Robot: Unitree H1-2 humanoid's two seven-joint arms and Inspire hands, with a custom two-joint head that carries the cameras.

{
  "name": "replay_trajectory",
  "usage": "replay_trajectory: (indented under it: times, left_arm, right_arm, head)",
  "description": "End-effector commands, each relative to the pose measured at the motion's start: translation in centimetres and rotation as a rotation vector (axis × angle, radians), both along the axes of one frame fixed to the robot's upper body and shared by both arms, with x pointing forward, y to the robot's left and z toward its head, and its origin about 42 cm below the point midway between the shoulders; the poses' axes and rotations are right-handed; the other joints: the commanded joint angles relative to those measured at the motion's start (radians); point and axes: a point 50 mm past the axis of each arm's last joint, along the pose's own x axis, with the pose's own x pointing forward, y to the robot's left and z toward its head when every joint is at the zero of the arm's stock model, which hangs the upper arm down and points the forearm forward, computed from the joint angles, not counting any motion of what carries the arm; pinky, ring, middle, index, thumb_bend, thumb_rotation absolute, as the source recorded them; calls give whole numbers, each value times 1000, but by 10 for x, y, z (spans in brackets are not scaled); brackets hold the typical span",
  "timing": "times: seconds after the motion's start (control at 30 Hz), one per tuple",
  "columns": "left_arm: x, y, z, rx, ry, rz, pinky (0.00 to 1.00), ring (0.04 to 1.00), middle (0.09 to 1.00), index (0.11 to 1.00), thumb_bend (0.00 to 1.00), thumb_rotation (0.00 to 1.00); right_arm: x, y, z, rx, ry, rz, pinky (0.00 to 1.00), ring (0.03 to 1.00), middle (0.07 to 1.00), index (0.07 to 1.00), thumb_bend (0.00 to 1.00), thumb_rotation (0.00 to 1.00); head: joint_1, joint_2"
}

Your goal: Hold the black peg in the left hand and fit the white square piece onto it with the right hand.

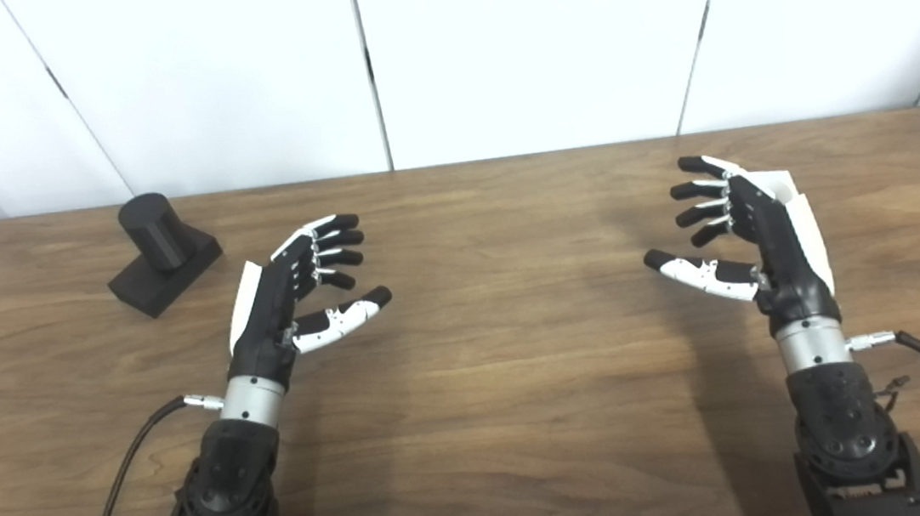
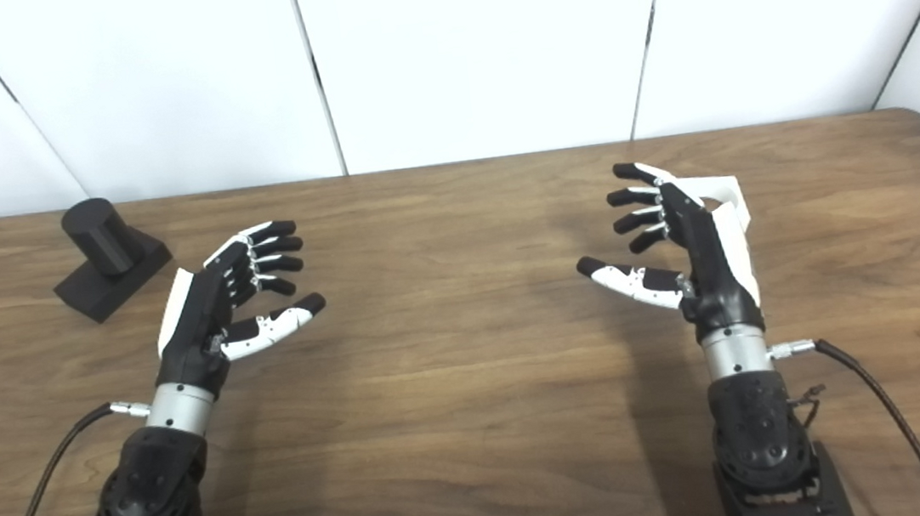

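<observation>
Evidently nothing is being held: the left hand (image 1: 285, 298) and right hand (image 1: 753, 240) are hovering spread and empty. Left of the left hand, the black peg (image 1: 160, 253) is sitting untouched; the white square piece (image 2: 722, 192) is lying mostly hidden behind the right hand. Next, the left hand probably needs to reach leftward.

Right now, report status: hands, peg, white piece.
Left hand open, empty. Right hand open, empty. Black peg untouched on the table, beyond left hand. White square piece behind right hand, mostly hidden. Nothing between.
</observation>
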Motion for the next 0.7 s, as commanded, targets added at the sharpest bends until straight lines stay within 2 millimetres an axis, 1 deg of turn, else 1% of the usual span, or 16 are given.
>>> replay_trajectory:
  times: [0.0, 0.23, 0.33, 0.37, 0.4, 0.43, 0.47, 0.5, 0.53, 0.63, 0.67]
  left_arm:
    - [7, -1, 18, -2, -81, -14, 573, 693, 746, 750, 718, 41]
    - [8, -2, 18, -2, -78, -18, 574, 686, 745, 745, 715, 41]
    - [8, -2, 17, -1, -80, -18, 571, 690, 740, 736, 713, 30]
    - [8, -4, 17, 3, -83, -19, 573, 692, 738, 733, 713, 30]
    - [8, -4, 16, 6, -85, -19, 574, 693, 737, 728, 711, 36]
    - [8, -6, 16, 7, -84, -18, 574, 691, 736, 722, 712, 38]
    - [8, -8, 16, 6, -82, -17, 573, 688, 735, 718, 710, 34]
    - [7, -11, 16, 5, -79, -18, 568, 682, 734, 716, 706, 27]
    - [7, -14, 16, 1, -77, -21, 560, 676, 734, 716, 694, 10]
    - [6, -24, 16, -4, -70, -25, 561, 688, 736, 712, 690, 4]
    - [6, -26, 16, -3, -69, -25, 560, 692, 739, 711, 691, 1]
  right_arm:
    - [4, 1, 16, -11, -93, 18, 455, 583, 686, 771, 608, 0]
    - [5, 2, 16, -11, -94, 20, 451, 580, 686, 771, 610, 0]
    - [5, 1, 16, -15, -97, 21, 452, 583, 686, 772, 607, 0]
    - [5, 0, 15, -17, -98, 20, 453, 584, 686, 772, 606, 0]
    - [5, -1, 15, -19, -99, 18, 450, 581, 684, 770, 608, 0]
    - [6, -3, 15, -23, -98, 15, 447, 578, 681, 767, 610, 0]
    - [6, -4, 15, -29, -96, 13, 445, 574, 678, 766, 611, 0]
    - [6, -6, 15, -30, -94, 14, 445, 572, 677, 768, 607, 0]
    - [5, -8, 15, -27, -90, 16, 448, 574, 676, 771, 602, 0]
    - [4, -14, 16, -19, -90, 19, 465, 586, 687, 782, 588, 0]
    - [4, -15, 16, -19, -91, 20, 466, 587, 689, 782, 585, 0]
  head:
    - [0, 1]
    - [0, 0]
    - [14, -6]
    - [54, -9]
    - [54, -9]
    - [106, -15]
    - [106, -15]
    - [152, -18]
    - [176, -19]
    - [240, -33]
    - [246, -35]
